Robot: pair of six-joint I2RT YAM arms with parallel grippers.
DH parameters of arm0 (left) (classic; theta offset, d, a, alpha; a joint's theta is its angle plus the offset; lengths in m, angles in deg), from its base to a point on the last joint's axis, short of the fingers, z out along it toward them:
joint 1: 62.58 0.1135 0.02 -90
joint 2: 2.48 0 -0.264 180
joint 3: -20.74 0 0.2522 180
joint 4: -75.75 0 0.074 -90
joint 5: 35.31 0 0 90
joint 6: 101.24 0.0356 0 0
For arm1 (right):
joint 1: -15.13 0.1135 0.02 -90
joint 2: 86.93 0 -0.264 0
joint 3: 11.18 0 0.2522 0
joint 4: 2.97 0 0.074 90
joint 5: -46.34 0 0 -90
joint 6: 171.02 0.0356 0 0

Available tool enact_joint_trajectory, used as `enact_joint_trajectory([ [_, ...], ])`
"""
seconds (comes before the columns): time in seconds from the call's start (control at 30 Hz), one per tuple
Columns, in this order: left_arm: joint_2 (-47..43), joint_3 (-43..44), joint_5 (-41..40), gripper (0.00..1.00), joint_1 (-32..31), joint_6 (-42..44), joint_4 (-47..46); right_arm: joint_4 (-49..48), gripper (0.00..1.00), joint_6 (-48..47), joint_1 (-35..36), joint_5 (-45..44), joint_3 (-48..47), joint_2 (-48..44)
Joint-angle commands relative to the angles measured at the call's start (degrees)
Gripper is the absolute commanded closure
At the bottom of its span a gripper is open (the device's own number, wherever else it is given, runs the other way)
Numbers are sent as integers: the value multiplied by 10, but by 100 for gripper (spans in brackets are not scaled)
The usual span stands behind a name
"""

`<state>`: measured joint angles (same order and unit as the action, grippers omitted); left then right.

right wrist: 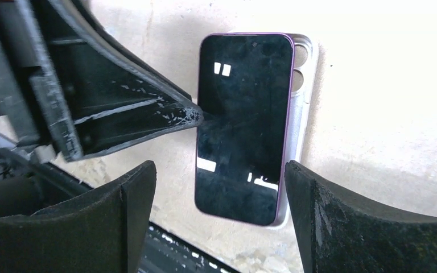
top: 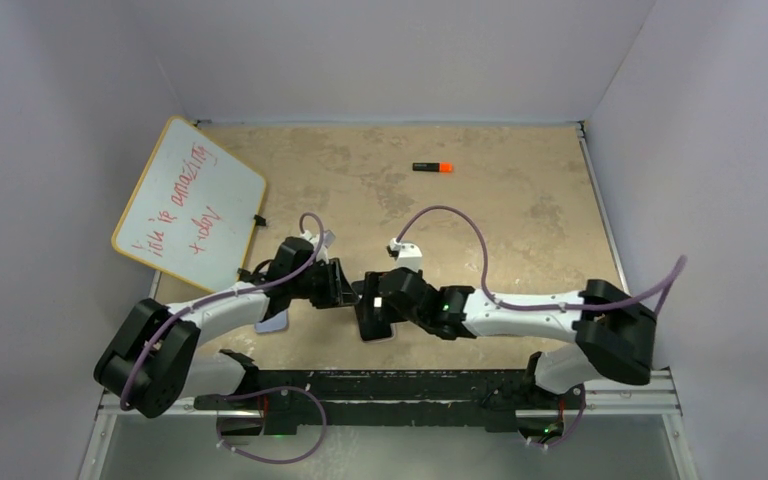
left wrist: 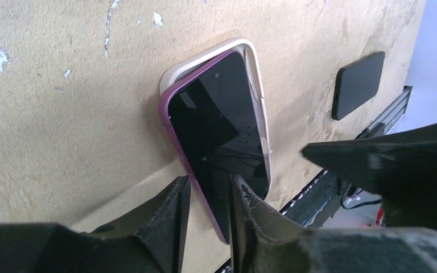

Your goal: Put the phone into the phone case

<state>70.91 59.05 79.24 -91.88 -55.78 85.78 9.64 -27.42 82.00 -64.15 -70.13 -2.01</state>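
Right claw (right wrist: 219,168) gapes wide astride the purple-rimmed black-screened phone (right wrist: 244,102), lying askew on the pale plastic case (right wrist: 302,96); left claw (left wrist: 209,182), nearly closed, meets its edge, grip unclear.

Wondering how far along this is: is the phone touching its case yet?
Touching. The right wrist view shows the phone lying on the case, shifted sideways, not fully seated.
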Motion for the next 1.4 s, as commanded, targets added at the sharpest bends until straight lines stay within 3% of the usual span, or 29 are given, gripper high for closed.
enact_joint_trajectory([
  [0.0,-24,11,-2,66,-2,28,30,10,17,-36,2,-27,30,-64],
  [0.2,-25,0,-1,65,-2,21,29,-5,26,-56,-14,4,52,-73],
  [0.4,-17,-13,12,71,-3,3,-6,-38,31,-58,-36,36,68,-52],
  [0.63,0,-6,20,76,-11,-13,-28,-122,37,-39,-110,149,112,-25],
  [1.07,29,18,24,92,-33,-17,-54,-185,48,-37,-114,199,119,23],
  [1.37,76,50,11,93,-78,-21,-89,-244,57,-10,-113,204,141,36],
])
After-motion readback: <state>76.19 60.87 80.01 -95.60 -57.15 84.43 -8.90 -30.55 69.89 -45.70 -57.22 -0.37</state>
